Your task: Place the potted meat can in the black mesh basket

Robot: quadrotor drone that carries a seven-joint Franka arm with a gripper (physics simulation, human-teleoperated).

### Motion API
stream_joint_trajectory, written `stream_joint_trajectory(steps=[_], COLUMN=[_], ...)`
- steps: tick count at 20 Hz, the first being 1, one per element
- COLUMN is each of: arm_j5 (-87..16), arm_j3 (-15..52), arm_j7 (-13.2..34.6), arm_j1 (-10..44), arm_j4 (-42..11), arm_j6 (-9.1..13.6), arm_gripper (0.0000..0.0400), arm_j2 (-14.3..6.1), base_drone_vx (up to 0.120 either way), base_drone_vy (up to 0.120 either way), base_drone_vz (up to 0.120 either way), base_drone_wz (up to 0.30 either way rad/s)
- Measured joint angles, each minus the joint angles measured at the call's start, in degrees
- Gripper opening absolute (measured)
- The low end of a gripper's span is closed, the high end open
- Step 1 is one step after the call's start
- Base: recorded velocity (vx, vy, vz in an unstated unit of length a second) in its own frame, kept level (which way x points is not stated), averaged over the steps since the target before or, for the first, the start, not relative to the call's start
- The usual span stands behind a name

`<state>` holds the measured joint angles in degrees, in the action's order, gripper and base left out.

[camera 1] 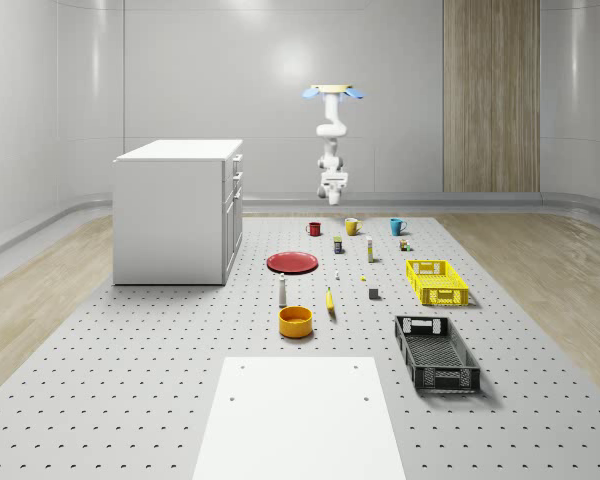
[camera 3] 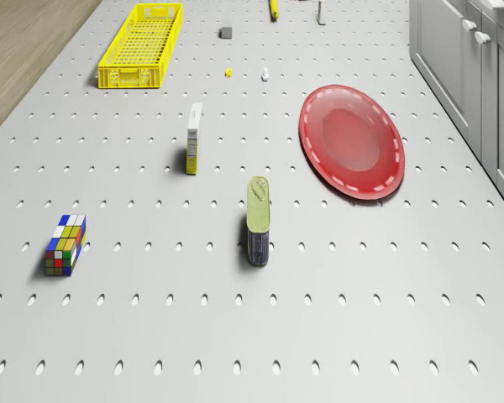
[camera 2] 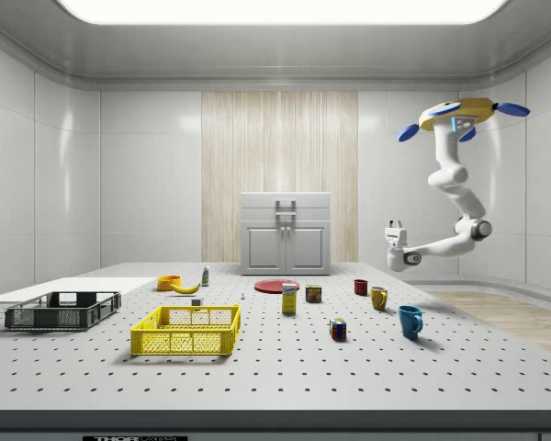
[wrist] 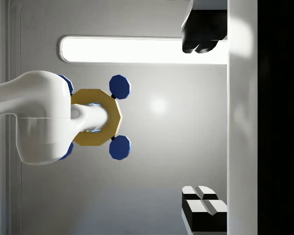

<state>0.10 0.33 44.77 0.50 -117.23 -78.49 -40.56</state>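
Observation:
The potted meat can stands upright on the perforated table between the red plate and the Rubik's cube; it is also at can and can. The black mesh basket lies near the table's front right, at the side view's left as basket. My drone hovers high over the table's far end, behind the mugs. The arm hangs folded below it. The gripper points upward, well above the can, open and holding nothing; its fingers stand wide apart.
A yellow basket sits just behind the black one. Red mug, yellow mug and blue mug line the far end. A white cabinet stands at the left. An orange bowl, a banana and a white board lie nearer the front.

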Motion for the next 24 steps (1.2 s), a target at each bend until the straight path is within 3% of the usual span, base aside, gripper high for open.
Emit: stream_joint_trajectory(steps=[4, 24], arm_j5=[-0.1, -5.1], arm_j3=[0.1, 3.7], arm_j7=[0.0, 0.6], arm_j1=[0.0, 1.2], arm_j4=[-0.1, -0.9], arm_j6=[-0.2, -1.1], arm_gripper=[0.04, 0.04], arm_j2=[-0.1, -0.8], base_drone_vx=[0.12, 0.12], base_drone_vy=[-0.11, 0.0], base_drone_vz=[0.0, 0.0], base_drone_wz=[0.0, 0.0])
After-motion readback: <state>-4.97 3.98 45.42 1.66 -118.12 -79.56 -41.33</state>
